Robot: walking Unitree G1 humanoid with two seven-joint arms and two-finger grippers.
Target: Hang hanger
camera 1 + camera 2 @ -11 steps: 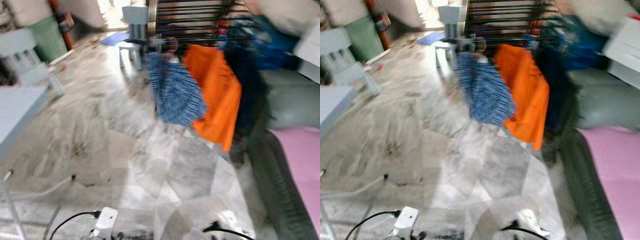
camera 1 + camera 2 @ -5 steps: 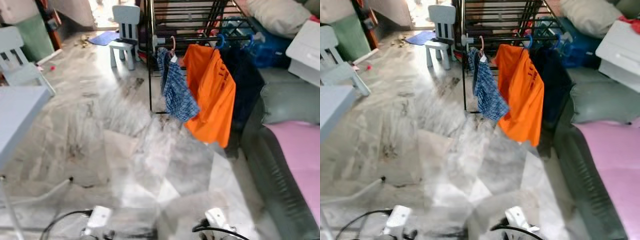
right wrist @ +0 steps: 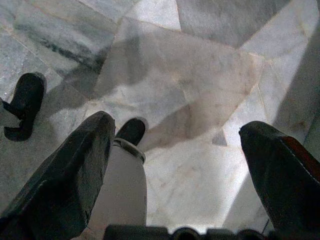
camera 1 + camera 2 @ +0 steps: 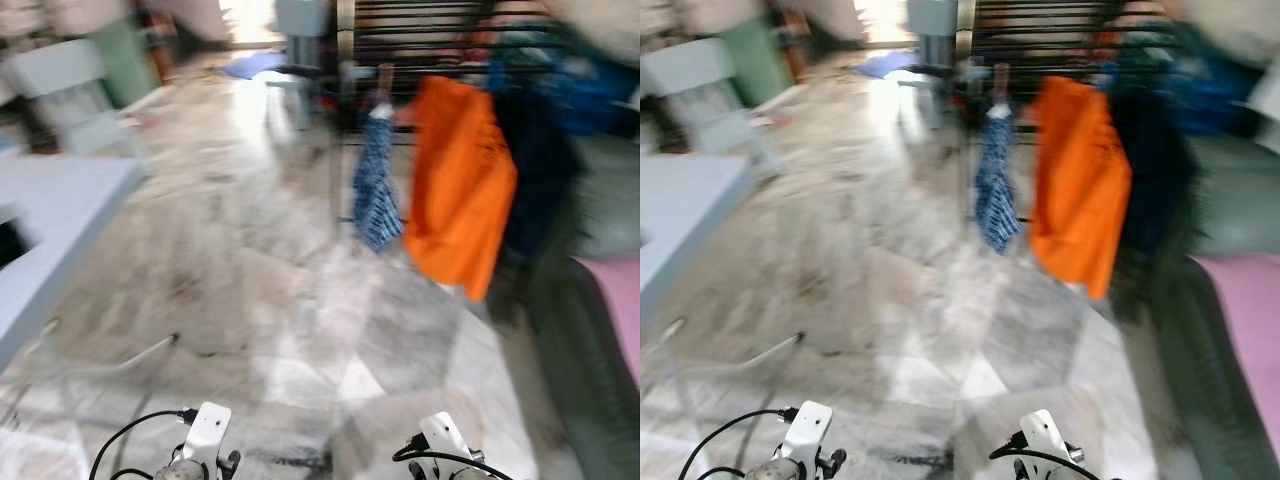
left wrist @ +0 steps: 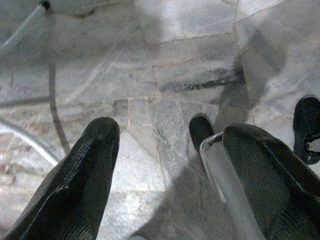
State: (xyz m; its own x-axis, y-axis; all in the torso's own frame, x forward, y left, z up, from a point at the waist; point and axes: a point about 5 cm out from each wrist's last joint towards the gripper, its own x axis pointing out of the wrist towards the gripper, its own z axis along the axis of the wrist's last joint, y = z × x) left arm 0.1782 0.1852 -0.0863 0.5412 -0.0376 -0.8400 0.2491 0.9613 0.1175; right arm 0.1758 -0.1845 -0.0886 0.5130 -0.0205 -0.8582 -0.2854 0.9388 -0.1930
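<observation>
Two pincers are being carried low over the marble floor (image 4: 300, 300), and both head views are being blurred. Listed from left to right:

A pale blue tabletop (image 4: 50, 230) is being shown at the left edge, with a pale chair (image 4: 75, 95) beyond it and a green object (image 4: 125, 60) farther back.

A white tubular table leg is lying across the floor near the tabletop's corner.

The left pincer (image 5: 165, 165) is being held open above the floor, its two black fingers (image 5: 80, 185) being spread well apart with nothing between them; a silver leg part and a black foot are being seen below it in the left wrist view. The left wrist's white housing (image 4: 207, 432) is showing at the bottom of the left eye view.

A small pale chair (image 4: 300, 40) is standing at the far end of the room, near a blue mat (image 4: 250, 65).

The black drying rack (image 4: 440, 40) is standing in the middle distance. A blue checked garment (image 4: 378, 190) is hanging from its front rail on a hanger whose hook is too blurred to be made out; just beside it an orange shirt (image 4: 458, 190) is hanging, then a dark garment (image 4: 535, 170).

The right pincer (image 3: 180, 165) is likewise being held open over the floor, empty, its fingers (image 3: 65, 185) being set wide. Its white housing (image 4: 447, 438) is showing at the bottom edge.

A pink surface (image 4: 615, 310) is lying at the far right.
</observation>
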